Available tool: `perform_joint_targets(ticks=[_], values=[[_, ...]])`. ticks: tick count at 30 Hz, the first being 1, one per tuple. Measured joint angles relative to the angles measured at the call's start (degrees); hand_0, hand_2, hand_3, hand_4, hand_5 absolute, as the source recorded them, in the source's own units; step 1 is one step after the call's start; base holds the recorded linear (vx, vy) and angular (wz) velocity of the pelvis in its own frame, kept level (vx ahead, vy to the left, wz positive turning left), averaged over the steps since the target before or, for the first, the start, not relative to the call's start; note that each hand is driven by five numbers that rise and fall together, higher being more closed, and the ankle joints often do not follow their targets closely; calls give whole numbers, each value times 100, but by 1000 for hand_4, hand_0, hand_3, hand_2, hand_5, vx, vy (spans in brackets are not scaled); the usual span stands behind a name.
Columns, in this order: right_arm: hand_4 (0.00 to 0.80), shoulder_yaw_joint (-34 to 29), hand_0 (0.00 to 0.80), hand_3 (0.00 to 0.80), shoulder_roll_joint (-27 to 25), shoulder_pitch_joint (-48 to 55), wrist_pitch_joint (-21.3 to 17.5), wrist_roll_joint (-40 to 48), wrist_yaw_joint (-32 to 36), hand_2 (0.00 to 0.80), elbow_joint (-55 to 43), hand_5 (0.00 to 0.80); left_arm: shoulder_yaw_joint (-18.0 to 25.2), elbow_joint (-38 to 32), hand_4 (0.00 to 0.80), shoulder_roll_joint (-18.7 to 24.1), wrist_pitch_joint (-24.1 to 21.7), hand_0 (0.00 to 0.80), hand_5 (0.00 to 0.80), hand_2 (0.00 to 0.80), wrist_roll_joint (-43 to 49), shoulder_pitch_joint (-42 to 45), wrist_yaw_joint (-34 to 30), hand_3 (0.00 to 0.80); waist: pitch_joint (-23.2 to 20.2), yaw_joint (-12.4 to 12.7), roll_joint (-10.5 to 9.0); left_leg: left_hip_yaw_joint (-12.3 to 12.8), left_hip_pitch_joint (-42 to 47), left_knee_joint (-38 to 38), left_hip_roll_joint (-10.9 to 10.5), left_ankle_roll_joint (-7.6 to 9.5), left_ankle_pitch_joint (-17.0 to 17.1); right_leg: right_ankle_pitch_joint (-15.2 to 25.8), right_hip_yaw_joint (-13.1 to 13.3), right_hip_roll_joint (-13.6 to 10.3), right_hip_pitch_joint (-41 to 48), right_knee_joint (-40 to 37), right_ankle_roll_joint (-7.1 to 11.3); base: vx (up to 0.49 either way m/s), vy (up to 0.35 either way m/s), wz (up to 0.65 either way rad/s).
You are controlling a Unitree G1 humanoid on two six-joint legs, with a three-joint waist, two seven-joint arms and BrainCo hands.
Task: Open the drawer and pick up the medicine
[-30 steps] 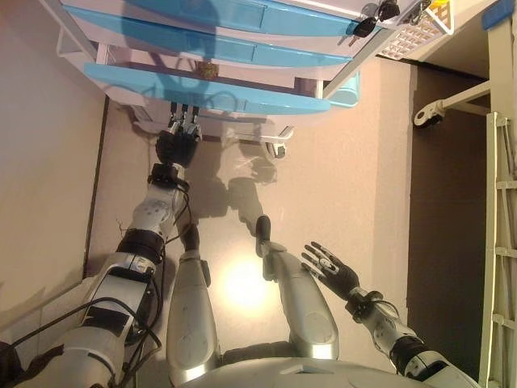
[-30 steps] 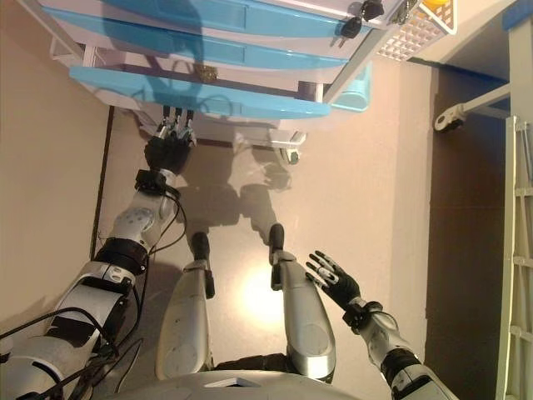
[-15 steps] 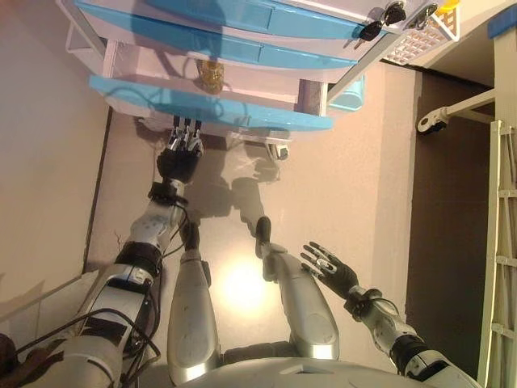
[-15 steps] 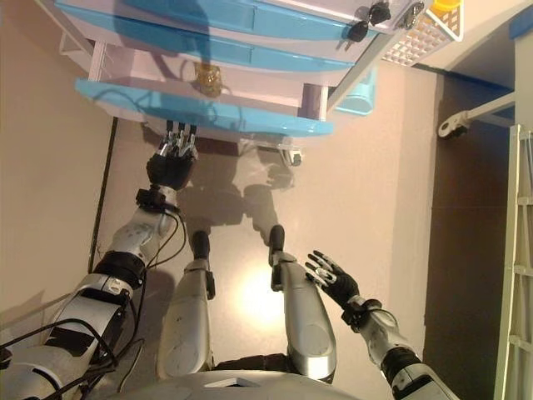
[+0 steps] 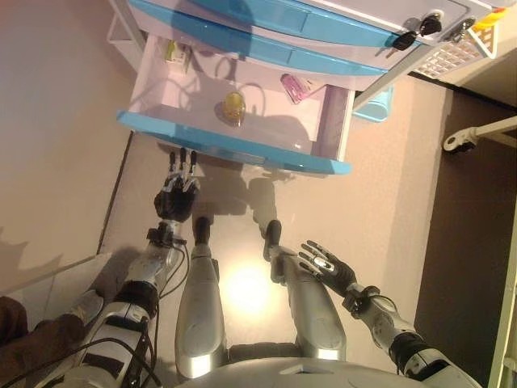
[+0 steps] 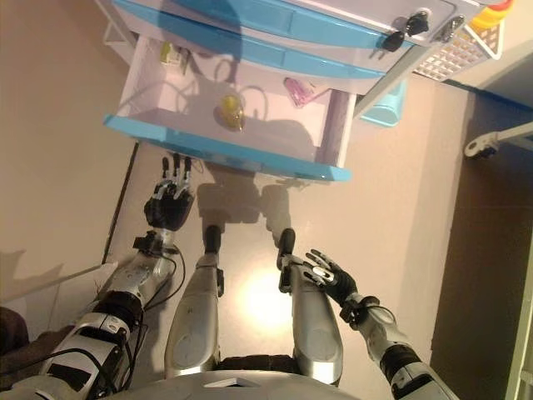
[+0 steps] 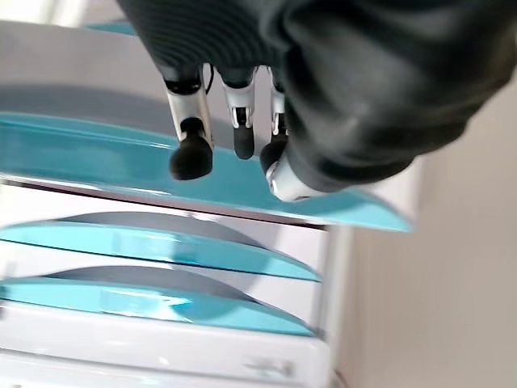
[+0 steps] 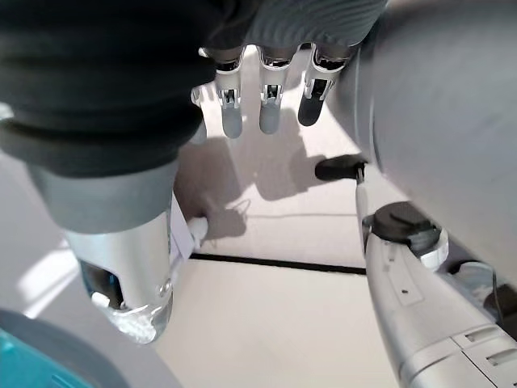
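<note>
Fingers (image 5: 182,160) of left hand (image 5: 177,196) straight and relaxed, tips just below the blue front of the drawer (image 5: 234,147), apart from it, holding nothing. Drawer pulled well out of the cabinet (image 5: 339,20), lowest of three blue-fronted ones. Inside, on the pale floor: small yellow bottle (image 5: 234,105) near the middle, pink packet (image 5: 295,87) toward the far right, greenish box (image 5: 171,51) in the far left corner. Keys (image 5: 409,33) hanging from the cabinet's top corner; white basket (image 5: 460,55) beside it. Right hand (image 5: 326,266) low near the robot's side, fingers spread and loose, empty, well apart from the drawer. Tan floor (image 5: 388,186) beneath.
</note>
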Motion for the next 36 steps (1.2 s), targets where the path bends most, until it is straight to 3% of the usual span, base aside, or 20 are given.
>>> perform_joint_targets(ticks=[8,16,17,23,29,32,36], values=[[0,-62,0,0,3,1,46,-124,-45,0,-28,0,38,119,800,-306,49,800,800,800,-7,644,-371,800,-1,129,2,-42,-15,-24,-50,5,4,-106,-43,-58,-60,143,8,-7,13,3],[0,-218,0,0,12,3,127,-221,-77,0,-16,0,278,718,800,-448,316,800,800,800,6,1053,-228,800,-2,203,9,-131,-7,-79,-45,-5,33,-220,-151,-69,-74,252,-22,-7,3,6],[0,-228,0,0,12,11,127,-220,-80,0,-14,0,297,787,0,-449,365,0,0,0,15,1097,-166,0,-2,232,17,-136,-5,-83,-43,5,42,-228,-155,-67,-74,252,-23,0,0,0],[0,-309,0,0,19,15,-136,-222,-453,0,114,0,362,1179,0,-533,366,0,0,0,285,1217,490,0,2,289,184,-190,24,-118,-117,31,90,-289,-186,-153,-68,331,9,-5,33,7],[0,-754,0,0,78,132,-894,-445,-1794,0,177,0,799,1552,0,-560,211,0,0,0,771,1319,1340,0,-1,281,207,-178,246,-222,-125,32,104,-307,-175,-163,119,264,25,39,15,1],[0,-1082,0,0,0,492,-1162,-448,-2546,0,-660,0,920,1509,0,-549,-47,0,0,0,1207,1399,1876,0,-2,251,204,-171,349,-286,-114,-4,80,-306,-147,-143,210,215,25,58,0,-1],[0,-1829,0,0,-102,1305,-1498,-810,-3262,0,-2636,0,1276,1271,0,-574,-158,0,0,0,1582,1927,2295,0,-6,106,187,-144,634,-297,-89,33,24,-297,-132,-110,573,-1,39,81,12,-2]])
